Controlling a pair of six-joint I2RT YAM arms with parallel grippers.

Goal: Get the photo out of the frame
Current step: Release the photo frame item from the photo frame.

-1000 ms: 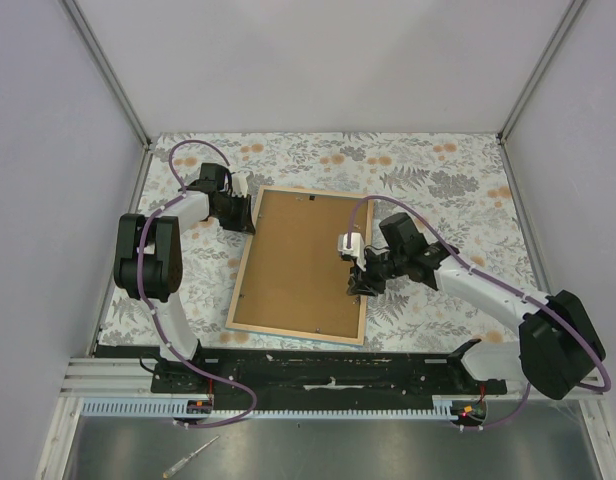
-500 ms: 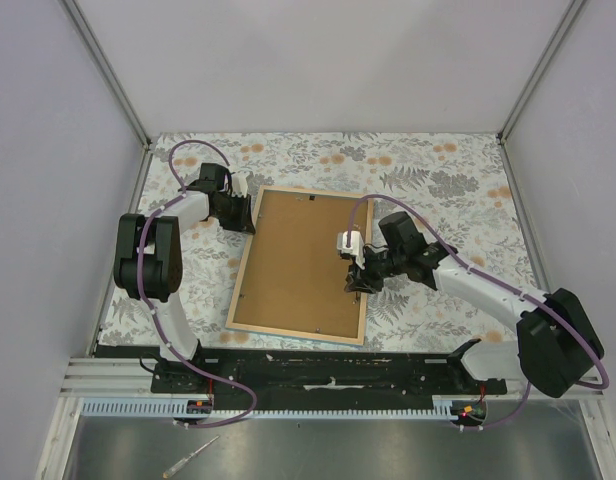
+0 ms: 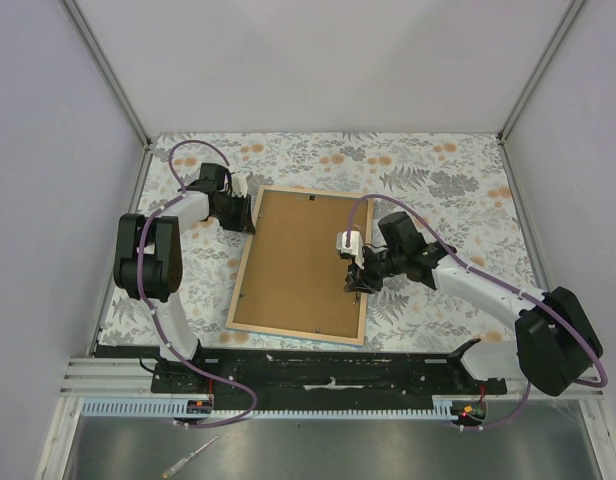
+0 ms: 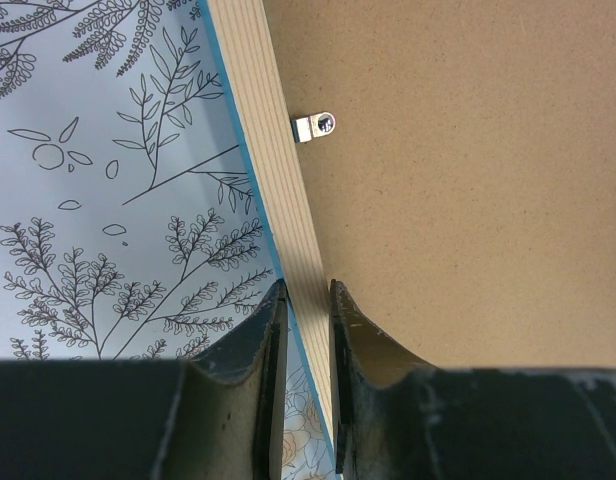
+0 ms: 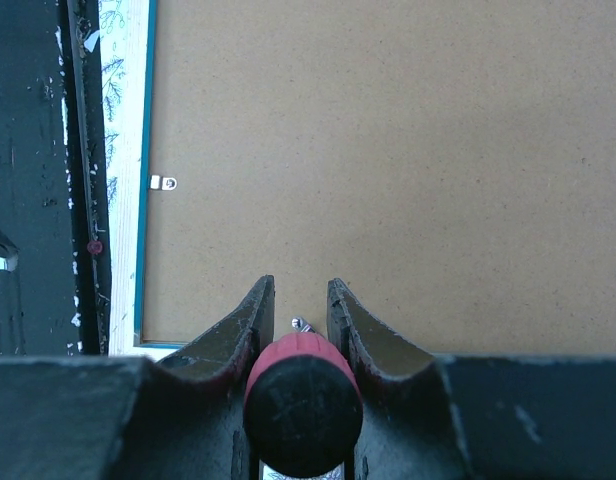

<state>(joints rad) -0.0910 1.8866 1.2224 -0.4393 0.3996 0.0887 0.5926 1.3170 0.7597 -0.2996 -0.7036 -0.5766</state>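
My left gripper (image 4: pixel 306 300): fingers narrowly parted and clamped astride the frame (image 4: pixel 273 180). Its pale wood rail fills the gap between them, with a thin blue line along the rail's outer side. My right gripper (image 5: pixel 300 300): closed on a red-handled tool (image 5: pixel 303 385) with a black end cap. A small bit of metal shows just ahead of it between my fingers; clip or tool tip, I cannot tell. The frame lies face down on the floral table cover (image 4: pixel 118 200). Inside it sits the photo (image 4: pixel 468 200), brown board back upward, print side hidden, filling the frame from rail to rail. A small metal clip (image 4: pixel 314 125) sits on the inner edge of the rail and reaches over the board. From above, my left arm meets the frame's left side near its far corner; my right arm comes in over the right side about midway. The black base plate (image 3: pixel 318 365) runs along the table's near edge, just beside the frame's near rail.
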